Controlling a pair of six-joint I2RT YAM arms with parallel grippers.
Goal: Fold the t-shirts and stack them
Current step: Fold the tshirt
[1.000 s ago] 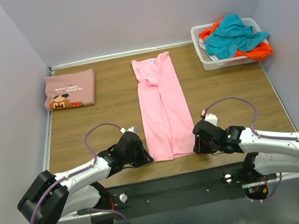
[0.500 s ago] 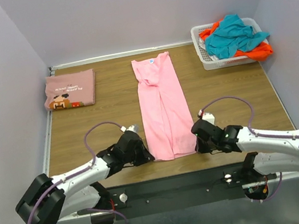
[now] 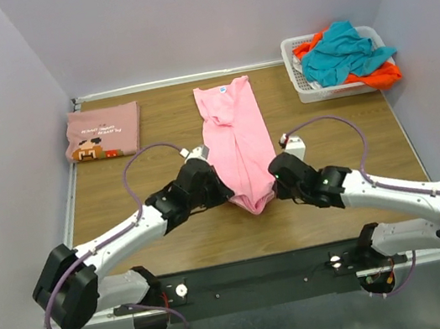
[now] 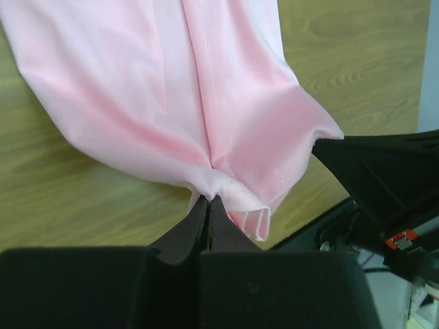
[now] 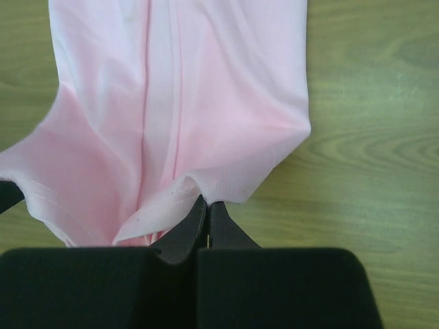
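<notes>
Left wrist view shows our left pincer (image 4: 208, 208) clenched on one hem corner of the light-pink t-shirt (image 4: 206, 96); our right pincer (image 5: 207, 211) is clenched on the other corner. The shirt lies lengthwise mid-counter (image 3: 160, 162), its hem lifted and sagging between us. We judge it light, limp and a little slippery, so corner holds suit it. Farther off, the folded dusty-pink t-shirt (image 3: 102, 132) rests far left. The basket (image 3: 302, 89) holding the teal t-shirt (image 3: 344, 53) and orange t-shirt (image 3: 382, 76) stands far right. Neither seems to obstruct folding toward the collar.
</notes>
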